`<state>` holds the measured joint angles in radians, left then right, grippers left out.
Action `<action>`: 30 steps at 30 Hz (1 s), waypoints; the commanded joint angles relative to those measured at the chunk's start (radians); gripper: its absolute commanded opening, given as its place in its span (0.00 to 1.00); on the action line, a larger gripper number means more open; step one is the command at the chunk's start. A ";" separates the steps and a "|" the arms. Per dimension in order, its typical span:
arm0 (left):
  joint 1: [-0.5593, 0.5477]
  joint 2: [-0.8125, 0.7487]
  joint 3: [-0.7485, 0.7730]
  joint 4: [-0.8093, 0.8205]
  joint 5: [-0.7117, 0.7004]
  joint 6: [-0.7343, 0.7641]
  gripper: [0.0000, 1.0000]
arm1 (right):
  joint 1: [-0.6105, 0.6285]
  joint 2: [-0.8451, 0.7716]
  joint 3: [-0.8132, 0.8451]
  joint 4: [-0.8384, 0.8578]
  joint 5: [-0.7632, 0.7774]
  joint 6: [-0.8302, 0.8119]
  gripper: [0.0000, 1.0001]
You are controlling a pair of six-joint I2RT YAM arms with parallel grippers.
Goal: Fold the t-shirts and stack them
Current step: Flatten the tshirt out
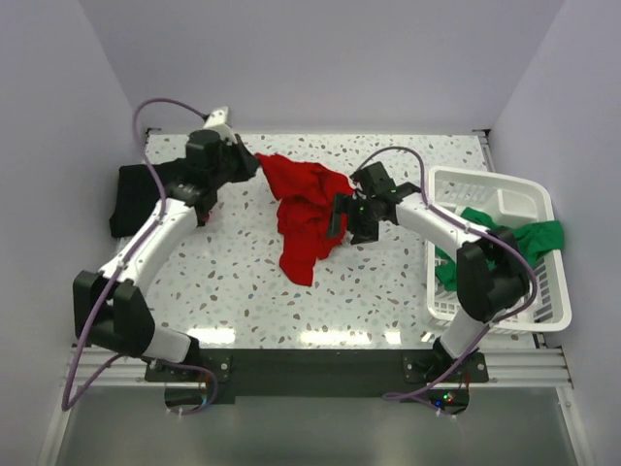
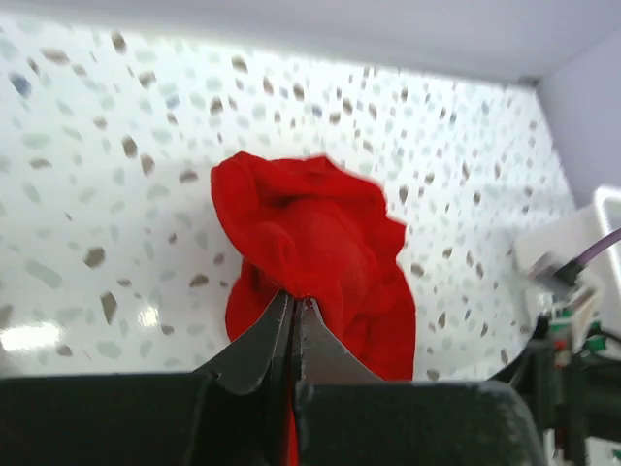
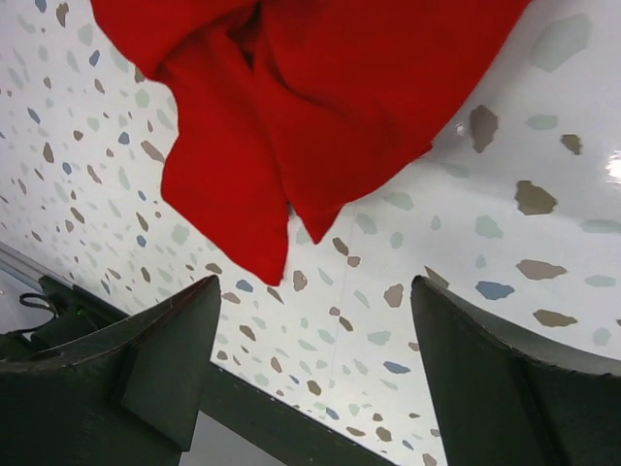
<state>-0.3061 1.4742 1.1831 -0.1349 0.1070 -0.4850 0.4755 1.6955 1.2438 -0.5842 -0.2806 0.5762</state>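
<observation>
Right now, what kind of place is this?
Likely a robot lab's laundry-folding booth: left arm and right arm bolted to a speckled table, white walls around, red shirt, basket.

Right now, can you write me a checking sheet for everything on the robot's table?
Surface: white speckled tabletop, shiny glare near the front edge.
Job's things: red t-shirt crumpled in the middle, unfolded; black t-shirt at the table's left edge; green t-shirt hanging over the basket's rim.
Clutter: white slatted basket on the right side.
Grippers: left gripper shut on the red t-shirt's far-left part; right gripper open beside the shirt's right side, holding nothing.
Cables: purple cables loop off both arms, clear of the shirts.
Surroundings: plain pale walls on three sides.
</observation>
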 commanded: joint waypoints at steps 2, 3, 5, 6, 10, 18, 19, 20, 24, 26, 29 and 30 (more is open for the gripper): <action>0.062 -0.061 0.053 -0.046 0.002 -0.021 0.00 | 0.087 0.050 0.038 0.057 -0.025 0.001 0.81; 0.070 -0.064 0.052 -0.064 -0.012 -0.014 0.00 | 0.104 0.064 0.049 0.058 -0.025 0.001 0.80; 0.102 -0.090 0.029 -0.081 -0.032 -0.013 0.00 | 0.150 0.107 0.083 0.060 -0.032 0.001 0.75; 0.116 -0.100 0.021 -0.078 -0.032 -0.010 0.00 | 0.166 0.122 0.094 0.060 -0.032 0.004 0.74; 0.154 -0.121 0.032 -0.106 -0.039 0.036 0.00 | 0.227 0.185 0.132 0.049 -0.031 0.016 0.63; 0.173 -0.137 0.033 -0.135 -0.055 0.080 0.00 | 0.301 0.191 0.134 -0.025 0.121 0.060 0.54; 0.173 -0.141 0.032 -0.135 -0.056 0.082 0.00 | 0.307 0.176 0.123 -0.029 0.133 0.068 0.53; 0.173 -0.140 0.030 -0.135 -0.056 0.083 0.00 | 0.310 0.167 0.117 -0.040 0.148 0.071 0.52; 0.173 -0.141 0.027 -0.134 -0.049 0.077 0.00 | 0.325 0.127 0.094 -0.069 0.219 0.088 0.50; 0.173 -0.138 0.026 -0.129 -0.038 0.071 0.00 | 0.324 0.127 0.080 -0.072 0.222 0.097 0.49; 0.173 -0.130 0.023 -0.126 -0.029 0.066 0.00 | 0.324 0.151 0.083 -0.083 0.213 0.099 0.46; 0.173 -0.129 0.023 -0.124 -0.026 0.065 0.00 | 0.325 0.161 0.085 -0.080 0.210 0.097 0.44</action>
<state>-0.1375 1.3712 1.2057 -0.2829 0.0669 -0.4267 0.7933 1.8717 1.3300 -0.6407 -0.0994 0.6552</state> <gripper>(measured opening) 0.019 0.453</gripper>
